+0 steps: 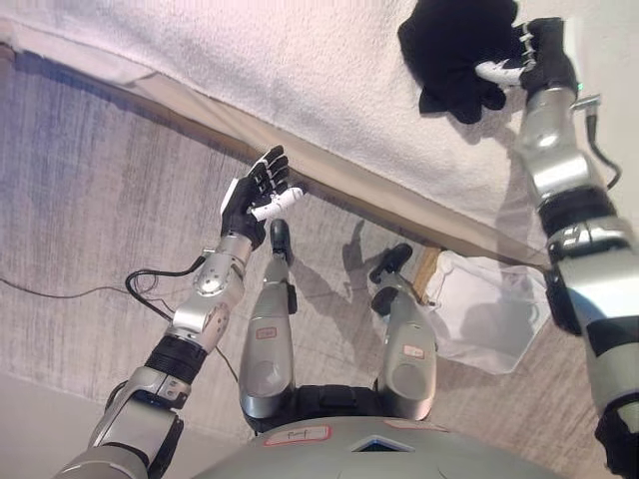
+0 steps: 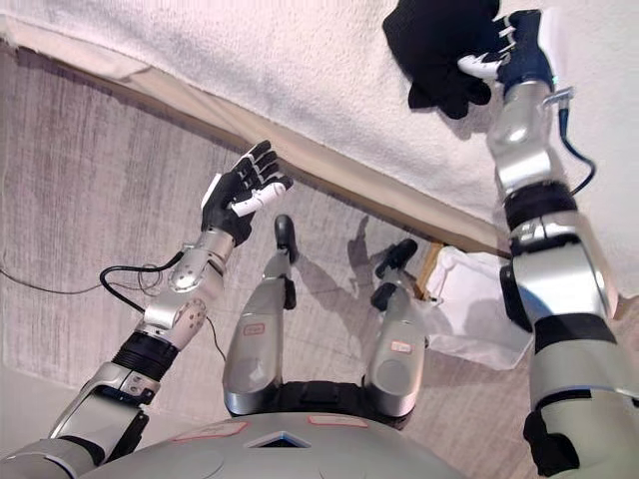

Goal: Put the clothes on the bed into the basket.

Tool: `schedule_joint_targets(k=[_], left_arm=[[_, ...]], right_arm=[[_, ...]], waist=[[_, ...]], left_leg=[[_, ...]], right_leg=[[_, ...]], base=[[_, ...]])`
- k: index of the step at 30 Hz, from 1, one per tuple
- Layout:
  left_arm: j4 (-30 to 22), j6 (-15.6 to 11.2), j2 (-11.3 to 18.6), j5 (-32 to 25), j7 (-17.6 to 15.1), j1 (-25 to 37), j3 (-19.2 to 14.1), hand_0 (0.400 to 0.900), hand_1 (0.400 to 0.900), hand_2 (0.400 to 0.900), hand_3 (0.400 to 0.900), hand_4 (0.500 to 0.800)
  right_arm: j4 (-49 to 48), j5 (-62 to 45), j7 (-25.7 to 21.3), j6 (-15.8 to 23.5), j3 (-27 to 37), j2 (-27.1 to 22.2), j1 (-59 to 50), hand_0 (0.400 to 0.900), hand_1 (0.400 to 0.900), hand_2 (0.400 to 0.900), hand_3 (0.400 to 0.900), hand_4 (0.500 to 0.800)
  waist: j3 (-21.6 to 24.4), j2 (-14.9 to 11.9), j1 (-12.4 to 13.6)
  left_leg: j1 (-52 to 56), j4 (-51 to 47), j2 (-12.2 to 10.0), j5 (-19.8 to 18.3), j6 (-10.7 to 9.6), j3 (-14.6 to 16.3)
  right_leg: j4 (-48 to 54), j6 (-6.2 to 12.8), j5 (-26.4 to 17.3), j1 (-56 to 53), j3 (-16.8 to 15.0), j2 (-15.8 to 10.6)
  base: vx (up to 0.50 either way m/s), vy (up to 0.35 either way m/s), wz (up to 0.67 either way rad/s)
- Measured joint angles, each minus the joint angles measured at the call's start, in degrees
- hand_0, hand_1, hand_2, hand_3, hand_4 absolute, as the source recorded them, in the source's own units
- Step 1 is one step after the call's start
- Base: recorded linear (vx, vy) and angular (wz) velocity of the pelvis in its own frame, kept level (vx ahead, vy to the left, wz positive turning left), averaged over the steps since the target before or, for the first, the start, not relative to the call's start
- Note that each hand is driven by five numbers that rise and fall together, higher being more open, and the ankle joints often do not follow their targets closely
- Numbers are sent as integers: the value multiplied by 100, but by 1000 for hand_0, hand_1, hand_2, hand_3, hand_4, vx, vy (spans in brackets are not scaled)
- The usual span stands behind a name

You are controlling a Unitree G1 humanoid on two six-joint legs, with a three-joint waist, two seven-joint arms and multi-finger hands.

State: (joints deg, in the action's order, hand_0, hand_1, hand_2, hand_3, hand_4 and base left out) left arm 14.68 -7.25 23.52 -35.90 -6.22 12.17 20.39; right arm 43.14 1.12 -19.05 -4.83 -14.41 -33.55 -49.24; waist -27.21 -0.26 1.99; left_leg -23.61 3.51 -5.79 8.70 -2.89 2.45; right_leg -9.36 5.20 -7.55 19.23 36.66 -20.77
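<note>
A black garment (image 1: 457, 55) lies bunched on the white bed cover (image 1: 300, 70) at the upper right. My right hand (image 1: 529, 58) reaches up over the bed and its fingers pinch the garment's right edge. My left hand (image 1: 258, 197) hangs over the floor just below the bed's edge, fingers spread and straight, holding nothing. A basket with a white cloth lining (image 1: 489, 309) stands on the floor under the bed's edge at the right, between my right arm and my legs.
The bed's tan frame edge (image 1: 329, 165) runs diagonally from upper left to lower right. Grey carpet (image 1: 90, 200) covers the floor to the left. The basket's tan side shows past its lining.
</note>
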Motion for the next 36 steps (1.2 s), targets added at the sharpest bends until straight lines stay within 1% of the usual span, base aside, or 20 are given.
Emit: schedule_joint_targets(k=[3, 4, 5, 8, 10, 14, 16, 19, 21, 22, 23, 25, 27, 28, 29, 31, 34, 36], left_arm=[[-9, 19, 1, 7, 16, -131, -36, 900, 900, 900, 900, 800], [-12, 26, 0, 9, 22, -163, -66, 900, 900, 900, 900, 800], [-15, 33, 4, 19, 48, -245, -100, 900, 900, 900, 900, 800], [-100, 71, 15, 30, 157, -472, -177, 900, 900, 900, 900, 800], [-220, 88, 19, 86, 202, -690, -252, 900, 900, 900, 900, 800], [-229, 157, 15, 226, 381, -1020, -402, 900, 900, 900, 900, 800], [-230, 169, 18, 251, 429, -1259, -491, 900, 900, 900, 900, 800], [-230, 193, 14, 257, 480, -1444, -584, 900, 900, 900, 900, 800], [-229, 246, 13, 307, 522, -1561, -653, 900, 900, 900, 900, 800], [-229, 255, 18, 362, 544, -1596, -661, 900, 900, 900, 900, 800], [-230, 273, 13, 384, 582, -1614, -659, 900, 900, 900, 900, 800], [-233, 288, 6, 427, 654, -1698, -660, 900, 900, 900, 900, 800], [-230, 297, 6, 463, 687, -1783, -663, 900, 900, 900, 900, 800], [-229, 347, -10, 480, 700, -1794, -663, 900, 900, 900, 900, 800], [-230, 357, -22, 482, 711, -1823, -669, 900, 900, 900, 900, 800], [-230, 367, -47, 484, 723, -1896, -690, 900, 900, 900, 900, 800], [-229, 411, -89, 584, 771, -1954, -710, 900, 900, 900, 900, 800], [-228, 414, -101, 588, 815, -1984, -731, 900, 900, 900, 900, 800]], right_arm=[[-1082, 251, -65, 50, 623, 123, 1208, 400, 400, 400, 400, 500], [-1309, 343, -86, 73, 830, 197, 1547, 400, 400, 400, 400, 500], [-1475, 429, -99, 76, 1038, 287, 1889, 400, 400, 400, 400, 500], [-1620, 491, -173, 57, 1457, 379, 2667, 400, 400, 400, 400, 500], [-1729, 602, -180, 51, 1758, 485, 3089, 400, 400, 400, 400, 500], [-1880, 654, -184, 50, 2189, 571, 3723, 400, 400, 400, 400, 500], [-1889, 659, -186, 50, 2358, 574, 4062, 400, 400, 400, 400, 500], [-1899, 662, -192, 45, 2673, 574, 4436, 400, 400, 400, 400, 500], [-1897, 693, -193, 39, 2837, 585, 4597, 400, 400, 400, 400, 500], [-1897, 712, -212, 32, 2874, 582, 4667, 400, 400, 400, 400, 500], [-1896, 782, -220, 34, 2948, 588, 4796, 400, 400, 400, 400, 500], [-1891, 925, -228, 19, 3062, 594, 4971, 400, 400, 400, 400, 500], [-1892, 1088, -247, -24, 3222, 632, 5178, 400, 400, 400, 400, 500], [-1895, 1100, -264, -30, 3315, 649, 5297, 400, 400, 400, 400, 500], [-1896, 1121, -269, -52, 3426, 712, 5416, 400, 400, 400, 400, 500], [-1893, 1124, -282, -161, 3550, 811, 5610, 400, 400, 400, 400, 500], [-1891, 1156, -283, -214, 3716, 992, 5938, 400, 400, 400, 400, 500], [-1829, 1156, -276, -263, 3759, 1124, 6114, 400, 400, 400, 400, 500]], waist=[[12, -22, -4], [17, -32, -18], [31, -49, -27], [109, -113, -40], [332, -193, -136], [726, -342, -261], [1114, -386, -346], [1427, -416, -408], [1638, -402, -491], [1701, -397, -532], [1759, -415, -586], [1860, -395, -621], [1894, -384, -677], [1922, -366, -679], [1970, -357, -660], [2059, -336, -798], [2136, -284, -859], [2184, -252, -968]], left_leg=[[361, -86, 22, -56, 16, 30], [479, -118, 24, -92, -22, 59], [600, -154, 33, -125, 8, 81], [923, -271, 57, -148, -13, 159], [990, -344, 81, -158, -13, 216], [1390, -518, 125, -203, -41, 447], [1554, -644, 129, -230, -59, 551], [1900, -790, 122, -245, -69, 731], [1980, -817, 122, -286, -95, 775], [2023, -818, 125, -304, -105, 781], [2085, -817, 125, -337, -114, 857], [2144, -819, 127, -375, -113, 907], [2256, -821, 131, -428, -115, 1037], [2289, -823, 134, -461, -131, 1072], [2297, -825, 135, -479, -136, 1116], [2310, -826, 137, -490, -137, 1153], [2377, -824, 140, -506, -139, 1196], [2415, -824, 154, -513, -133, 1204]], right_leg=[[88, 2, 1, -341, 7, 1], [116, 4, 1, -444, -6, 1], [149, 7, 3, -548, -19, 0], [307, 51, -25, -837, -45, 23], [401, 104, -64, -871, -92, 29], [600, 199, -133, -1102, -275, 34], [719, 242, -162, -1171, -341, 65], [788, 242, -164, -1329, -492, 110], [825, 243, -163, -1388, -533, 118], [841, 243, -163, -1423, -539, 119], [863, 243, -163, -1434, -577, 130], [908, 261, -174, -1484, -624, 137], [925, 276, -183, -1499, -733, 143], [938, 289, -191, -1497, -796, 144], [967, 301, -199, -1497, -827, 148], [1003, 320, -211, -1500, -856, 155], [1001, 325, -214, -1503, -932, 156], [1000, 326, -214, -1527, -940, 144]], base=[[83, 15, -5], [76, 24, -10], [90, 28, -14], [57, 33, -17], [43, 39, -24], [43, 32, -26], [31, 33, -30], [22, 23, -26], [21, 21, -24], [-3, 15, -26], [-12, 12, -27], [-17, 19, -29], [-9, 18, -21], [-1, 12, -13], [4, 12, -13], [5, 9, -10], [-7, 7, -10], [-19, 10, -13]])
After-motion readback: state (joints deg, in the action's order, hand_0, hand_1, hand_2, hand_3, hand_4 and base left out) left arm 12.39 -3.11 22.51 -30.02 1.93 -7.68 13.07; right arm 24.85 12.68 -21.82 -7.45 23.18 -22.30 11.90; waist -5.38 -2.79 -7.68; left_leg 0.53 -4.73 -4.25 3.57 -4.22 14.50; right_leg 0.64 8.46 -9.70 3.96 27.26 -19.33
